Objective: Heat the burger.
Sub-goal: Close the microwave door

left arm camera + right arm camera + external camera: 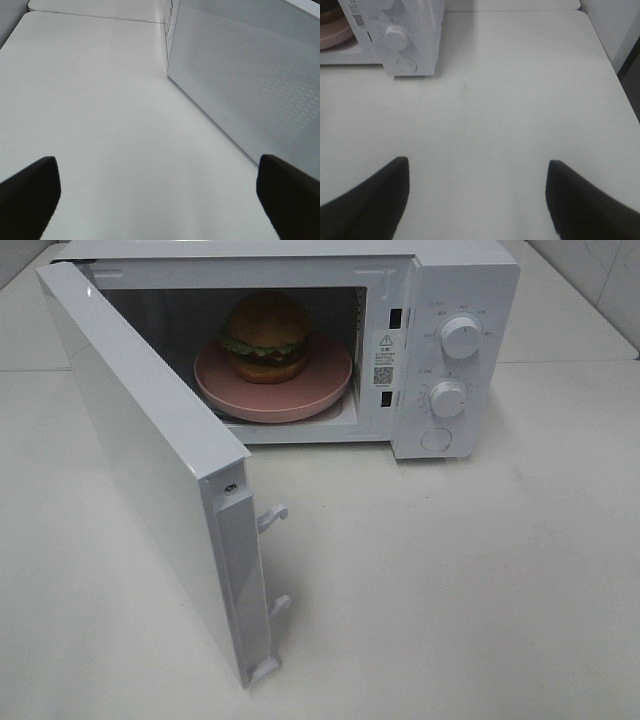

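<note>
Inside the microwave (486, 282), burger (265, 337) sits upright.

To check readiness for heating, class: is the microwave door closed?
No, the door stands swung open, showing the burger on its pink plate inside.

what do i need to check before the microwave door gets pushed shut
1. Burger inside the microwave, sitting on the pink plate: ok.
2. Plate's front rim behind the sill so the door can pass: cannot tell; it lies close to the opening.
3. Door shut: not ok; it stands wide open.
4. Left gripper open and empty, beside the door's outer face: ok.
5. Right gripper open and empty, over bare table, away from the door's path: ok.
6. Dials set for heating: cannot tell.
</note>
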